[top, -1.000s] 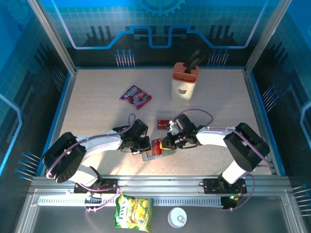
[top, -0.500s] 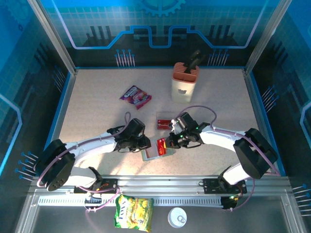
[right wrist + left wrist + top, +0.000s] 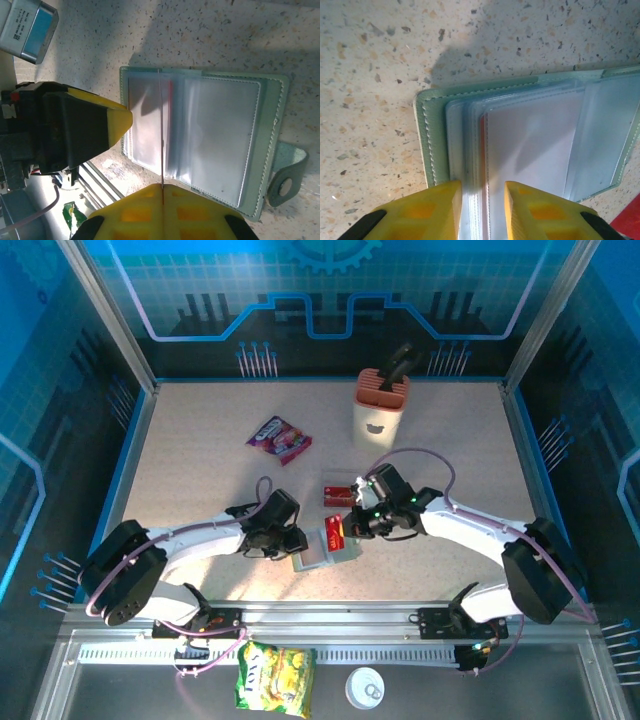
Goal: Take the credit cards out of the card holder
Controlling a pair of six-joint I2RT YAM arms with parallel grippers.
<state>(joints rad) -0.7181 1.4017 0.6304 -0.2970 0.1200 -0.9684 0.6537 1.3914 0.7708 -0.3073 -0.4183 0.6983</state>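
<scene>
The grey-green card holder [image 3: 318,560] lies open on the table, its clear pockets [image 3: 535,145] facing up and its snap strap [image 3: 287,184] off to one side. My right gripper [image 3: 352,524] is shut on a red credit card [image 3: 334,532], which the right wrist view shows edge-on as a thin line [image 3: 162,150] rising from the gripper [image 3: 162,187] over the holder [image 3: 225,145]. My left gripper [image 3: 295,540] hovers at the holder's left end, its gripper [image 3: 483,187] slightly open over the pocket leaves. A second red card [image 3: 337,493] lies on the table behind.
A beige knife block [image 3: 380,408] stands at the back. A purple-red snack packet [image 3: 279,437] lies at the back left. On the rail in front of the table are a yellow-green packet [image 3: 275,677] and a white lid [image 3: 364,687].
The right gripper has drawn the red card back and right, away from the holder. The left jaws have parted, letting go of the holder's end, and that arm shifted slightly left.
</scene>
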